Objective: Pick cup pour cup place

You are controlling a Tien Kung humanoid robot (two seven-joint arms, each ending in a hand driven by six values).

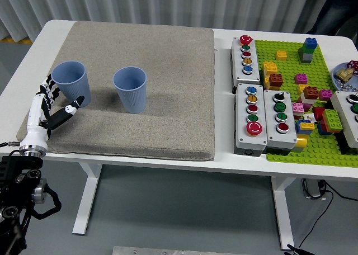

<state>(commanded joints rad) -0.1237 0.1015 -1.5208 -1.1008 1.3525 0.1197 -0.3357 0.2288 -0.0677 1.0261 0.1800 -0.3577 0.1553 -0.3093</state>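
Reaching in from seven o'clock, the left hand is spread, empty, just beside the left cup; second cup at its three o'clock.

A white table is covered on its left part by a grey mat, on which the robot hand rests at the near left corner. Well to the right of the hand, grey button boxes are set beside a green baseplate on which coloured bricks are scattered. A grey curtain is seen beyond.
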